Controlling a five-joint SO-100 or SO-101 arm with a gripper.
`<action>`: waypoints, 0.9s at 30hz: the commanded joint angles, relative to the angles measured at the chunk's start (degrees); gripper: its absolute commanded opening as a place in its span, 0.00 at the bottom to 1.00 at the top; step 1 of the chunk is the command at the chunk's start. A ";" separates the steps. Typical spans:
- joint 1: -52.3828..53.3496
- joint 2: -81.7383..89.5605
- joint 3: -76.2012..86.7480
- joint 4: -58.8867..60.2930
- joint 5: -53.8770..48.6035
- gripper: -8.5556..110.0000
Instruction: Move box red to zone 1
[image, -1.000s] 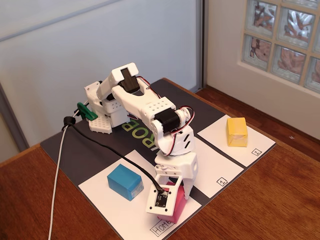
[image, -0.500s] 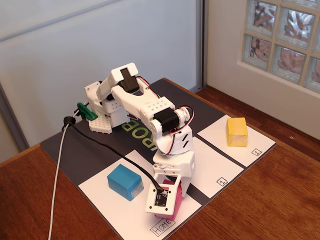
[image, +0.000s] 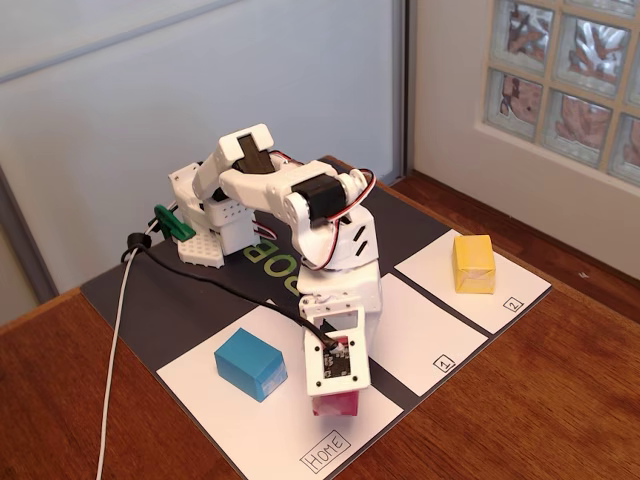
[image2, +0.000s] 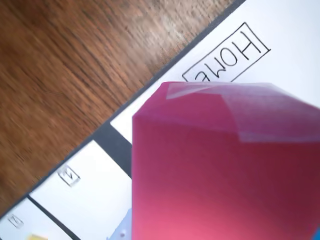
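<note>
In the fixed view the white two-finger gripper (image: 336, 398) points down over the large white paper sheet marked "HOME" (image: 250, 430), with the small pinkish-red rectangular box (image: 335, 405) directly beneath its camera board. Whether the jaws clasp the box cannot be told. The lower right of the wrist view is filled by the box (image2: 225, 170). The white sheet marked "1" (image: 425, 325) lies just beside it, bare.

In the fixed view my wrist board hides most of the red box (image: 335, 405) at lower centre, and my fingers cannot be seen, so I cannot tell their grip. In the wrist view the red box (image2: 225, 170) runs off the right and bottom edges, the wood (image2: 65, 65) is blurred, and zone 1 (image2: 85, 200) is cut at the bottom.
</note>
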 joint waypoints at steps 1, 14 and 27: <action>-0.97 7.38 -4.66 2.11 -6.59 0.07; -6.77 10.63 -12.22 18.37 -38.14 0.07; -22.68 20.30 -1.14 20.83 -44.91 0.07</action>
